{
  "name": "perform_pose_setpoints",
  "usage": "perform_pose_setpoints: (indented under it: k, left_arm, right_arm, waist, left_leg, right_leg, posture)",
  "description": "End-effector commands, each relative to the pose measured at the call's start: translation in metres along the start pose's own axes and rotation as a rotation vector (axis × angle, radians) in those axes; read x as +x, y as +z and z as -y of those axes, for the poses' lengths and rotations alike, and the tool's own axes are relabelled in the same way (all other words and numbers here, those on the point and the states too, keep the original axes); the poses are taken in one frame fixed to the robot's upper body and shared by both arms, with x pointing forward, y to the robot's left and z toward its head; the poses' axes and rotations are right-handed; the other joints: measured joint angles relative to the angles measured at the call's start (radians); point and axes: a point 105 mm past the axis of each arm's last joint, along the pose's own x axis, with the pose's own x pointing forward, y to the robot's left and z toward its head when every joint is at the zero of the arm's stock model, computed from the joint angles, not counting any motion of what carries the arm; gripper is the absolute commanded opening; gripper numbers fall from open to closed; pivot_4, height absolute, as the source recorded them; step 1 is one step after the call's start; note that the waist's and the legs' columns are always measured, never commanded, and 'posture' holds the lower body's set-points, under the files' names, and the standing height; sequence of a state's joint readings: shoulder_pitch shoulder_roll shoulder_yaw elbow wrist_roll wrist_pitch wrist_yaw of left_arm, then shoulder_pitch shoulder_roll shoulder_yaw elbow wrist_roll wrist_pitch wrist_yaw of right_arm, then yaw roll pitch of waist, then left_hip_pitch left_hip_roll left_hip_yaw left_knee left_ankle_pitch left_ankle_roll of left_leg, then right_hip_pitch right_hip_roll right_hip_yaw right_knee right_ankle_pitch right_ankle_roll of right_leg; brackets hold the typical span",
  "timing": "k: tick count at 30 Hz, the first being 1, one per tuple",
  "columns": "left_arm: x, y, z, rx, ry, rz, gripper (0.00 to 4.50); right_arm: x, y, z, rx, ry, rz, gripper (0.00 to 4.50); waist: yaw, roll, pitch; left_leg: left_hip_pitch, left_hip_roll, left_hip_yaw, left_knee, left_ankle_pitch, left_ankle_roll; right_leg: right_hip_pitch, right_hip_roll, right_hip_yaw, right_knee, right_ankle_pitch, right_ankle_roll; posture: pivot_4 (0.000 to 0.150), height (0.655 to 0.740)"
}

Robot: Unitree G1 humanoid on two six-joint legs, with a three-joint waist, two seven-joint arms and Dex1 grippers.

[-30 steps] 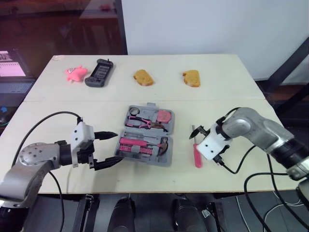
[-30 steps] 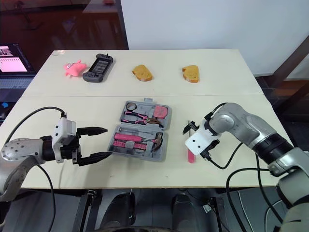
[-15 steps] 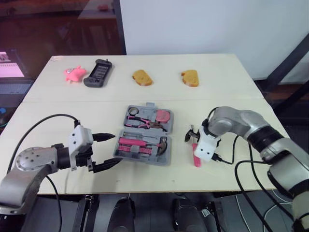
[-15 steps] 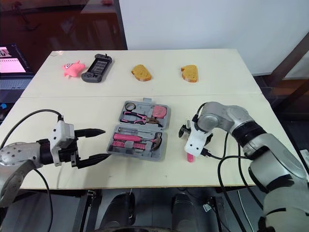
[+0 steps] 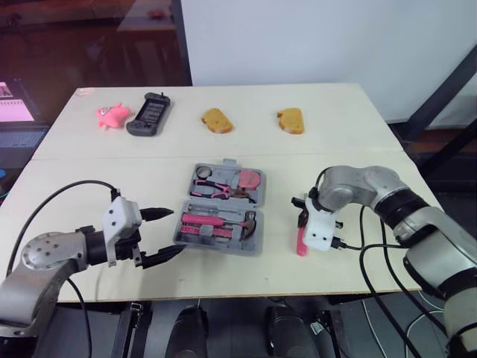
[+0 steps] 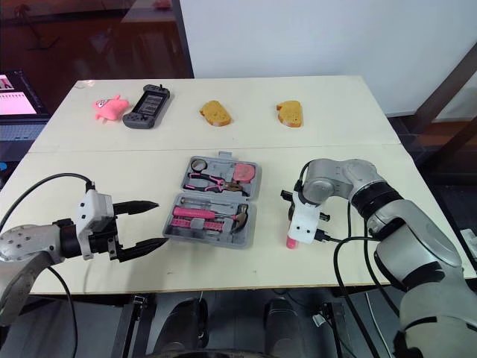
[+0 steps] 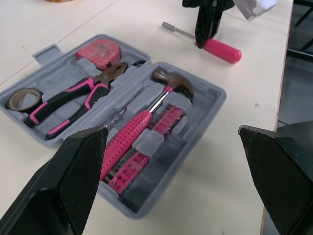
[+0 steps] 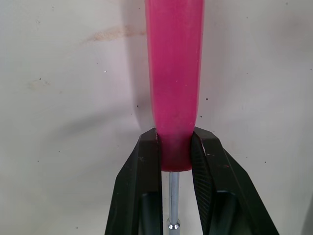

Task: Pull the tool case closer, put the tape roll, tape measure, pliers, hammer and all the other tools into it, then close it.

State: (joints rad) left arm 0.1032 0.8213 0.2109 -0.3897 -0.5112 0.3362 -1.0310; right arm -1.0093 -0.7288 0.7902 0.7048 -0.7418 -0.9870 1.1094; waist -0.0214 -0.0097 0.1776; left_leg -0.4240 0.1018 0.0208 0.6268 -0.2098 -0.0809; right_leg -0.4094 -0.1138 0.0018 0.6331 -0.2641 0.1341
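**Tool case nearly packed — one screwdriver out, lid open**

Lower left of the frame: the left gripper (image 5: 176, 230) is held spread wide and empty, just short of the case's near-left corner, not touching it.

Centre: the tool case (image 7: 215, 100) is laid open and flat near the table's front edge, so the pulling-in is judged done. Seated in its moulded slots are the hammer (image 7: 146, 120), the pliers (image 7: 73, 98), the tape roll (image 7: 22, 98) and the tape measure (image 7: 100, 49).

Right of centre: the screwdriver (image 5: 300, 242) is seen on the table (image 5: 358, 268) beside the case, well clear of its rim. The right gripper (image 8: 174, 147) is clamped on the pink handle at the shaft end; the tool is not lifted yet.

Far edge, upper part of the frame: a pink toy (image 5: 112, 114), a dark handset (image 5: 149, 113) and two bread pieces (image 5: 217, 119) — not part of the job.

Judged left: screwdriver into the case, then the case shut.
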Motion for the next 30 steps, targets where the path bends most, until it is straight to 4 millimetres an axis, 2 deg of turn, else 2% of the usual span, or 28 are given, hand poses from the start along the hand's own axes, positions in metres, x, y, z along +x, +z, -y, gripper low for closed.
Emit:
perform_pose_setpoints:
  k: [1,3,5,8,10,13,16,23,26,28,30]
  left_arm:
    - [-0.006,0.005,-0.006,0.035,0.023,0.013,4.50]
    - [-0.009,0.002,-0.010,0.028,0.032,0.007,4.50]
    - [-0.012,-0.001,-0.013,0.022,0.041,0.005,4.50]
    - [-0.017,-0.005,-0.019,0.021,0.055,-0.003,4.50]
    - [-0.021,-0.008,-0.023,0.025,0.063,-0.010,4.50]
    - [-0.026,-0.011,-0.029,0.028,0.083,-0.013,4.50]
    - [-0.027,-0.014,-0.030,0.031,0.081,-0.020,4.50]
    - [-0.024,-0.010,-0.028,0.040,0.056,-0.006,4.50]
    - [-0.020,-0.002,-0.025,0.057,0.034,0.018,4.50]
    - [-0.017,0.002,-0.024,0.064,0.026,0.027,4.50]
    - [-0.016,0.004,-0.023,0.067,0.016,0.032,4.50]
  right_arm:
    - [-0.007,-0.011,0.007,0.170,-0.110,-0.022,0.29]
    - [-0.014,-0.013,0.010,0.399,-0.203,0.021,0.29]
    - [-0.023,-0.007,0.008,0.603,-0.235,0.091,0.29]
    - [-0.039,0.007,0.009,0.766,-0.279,0.138,0.29]
    - [-0.051,0.015,0.014,0.901,-0.306,0.146,0.29]
    - [-0.068,0.032,0.032,1.223,-0.302,0.274,0.29]
    - [-0.074,0.040,0.037,1.437,-0.265,0.292,0.29]
    - [-0.054,0.020,0.011,1.871,-0.291,0.212,0.29]
    - [-0.043,0.005,-0.011,2.130,-0.342,0.172,0.29]
    - [-0.040,-0.005,-0.028,2.224,-0.401,0.094,0.29]
    - [-0.036,-0.005,-0.037,2.288,-0.414,0.075,0.29]
  waist:
    - [0.000,0.000,0.000]
    - [0.003,0.000,0.000]
    - [0.009,0.000,0.000]
    - [0.021,0.001,0.000]
    - [0.028,0.001,0.000]
    - [0.026,0.002,0.000]
    - [0.026,0.001,0.000]
    - [0.033,0.000,-0.001]
    - [0.030,0.000,-0.001]
    - [0.031,0.000,-0.001]
    - [0.032,0.000,-0.001]
  left_leg:
    - [0.000,0.000,0.000,0.000,0.000,0.000]
    - [0.000,0.000,0.000,0.000,0.000,0.000]
    - [0.000,0.000,0.000,0.000,0.000,0.000]
    - [0.000,0.000,0.000,0.000,0.000,0.000]
    - [-0.001,0.000,0.000,0.000,0.000,0.000]
    - [-0.001,0.000,0.000,0.001,0.000,0.000]
    - [-0.002,0.000,0.000,0.001,0.000,0.000]
    - [-0.004,0.000,0.000,0.001,0.000,0.000]
    - [-0.004,0.000,0.000,0.000,0.000,0.000]
    - [-0.004,0.000,0.000,0.000,0.000,0.000]
    - [-0.004,0.000,0.000,0.000,0.000,0.000]
  right_leg:
    - [0.000,0.000,0.000,0.000,0.000,0.000]
    - [0.001,0.000,0.000,0.000,0.000,0.000]
    - [0.001,0.000,0.000,0.000,0.000,0.000]
    - [0.001,0.000,-0.001,0.001,0.000,0.000]
    - [0.000,0.000,-0.001,0.001,0.000,0.000]
    - [-0.002,0.000,-0.001,0.001,-0.001,-0.004]
    - [-0.003,0.000,-0.001,0.002,-0.001,-0.005]
    - [-0.003,-0.001,-0.001,0.000,-0.001,-0.005]
    - [-0.004,-0.001,-0.001,0.001,-0.001,-0.005]
    - [-0.004,-0.001,-0.001,0.001,-0.001,-0.005]
    - [-0.004,-0.001,-0.001,0.001,-0.001,-0.005]
  posture:
    - [0.150,0.7207]
    - [0.150,0.7207]
    - [0.150,0.7207]
    - [0.150,0.7207]
    - [0.150,0.7207]
    - [0.150,0.7207]
    - [0.150,0.7207]
    - [0.150,0.7207]
    - [0.150,0.7207]
    - [0.150,0.7207]
    - [0.150,0.7207]
